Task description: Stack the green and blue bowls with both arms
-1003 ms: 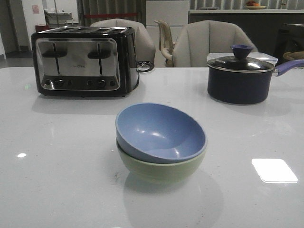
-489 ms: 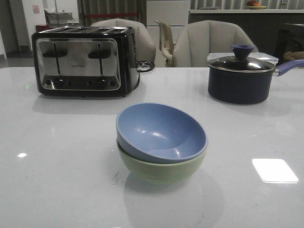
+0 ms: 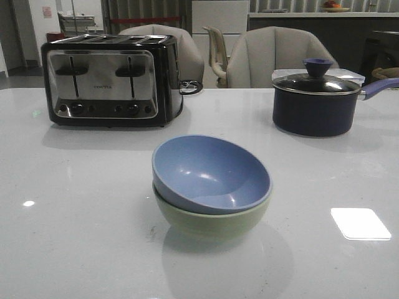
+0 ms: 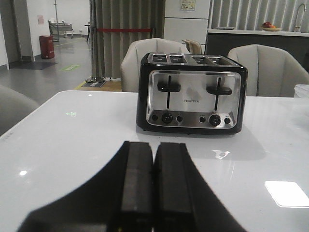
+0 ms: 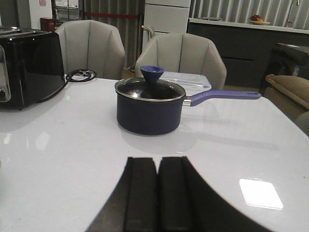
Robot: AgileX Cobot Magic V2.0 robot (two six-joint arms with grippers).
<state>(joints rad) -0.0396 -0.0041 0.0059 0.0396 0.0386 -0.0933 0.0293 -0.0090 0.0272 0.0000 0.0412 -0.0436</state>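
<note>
At the middle of the white bench (image 3: 75, 237), the blue bowl (image 3: 212, 174) is seen nested inside the green bowl (image 3: 209, 221), tipped a little so its opening faces up and toward the right, its left rim riding higher than the green rim beneath it. Only a band of pale green is shown below the blue. The stack is done, and neither arm is caught in the front view.

Behind and to the left, a black and chrome toaster (image 3: 109, 81) is parked near the bench's far edge, well apart from the bowls. Over on the far right, a dark navy saucepan (image 3: 315, 109) is found with its lid (image 3: 317, 81) on and its purple handle pointing right.

From the left wrist view, the left gripper (image 4: 153, 186) is shown with its fingers (image 4: 137, 188) pressed together, nothing between them, the toaster straight ahead. From the right wrist view, the right gripper (image 5: 158, 193) is likewise closed, fingers (image 5: 141, 195) flush against each other and empty, the saucepan faced across bare bench. Grey chairs (image 3: 274, 53) are lined up beyond the far edge.
</note>
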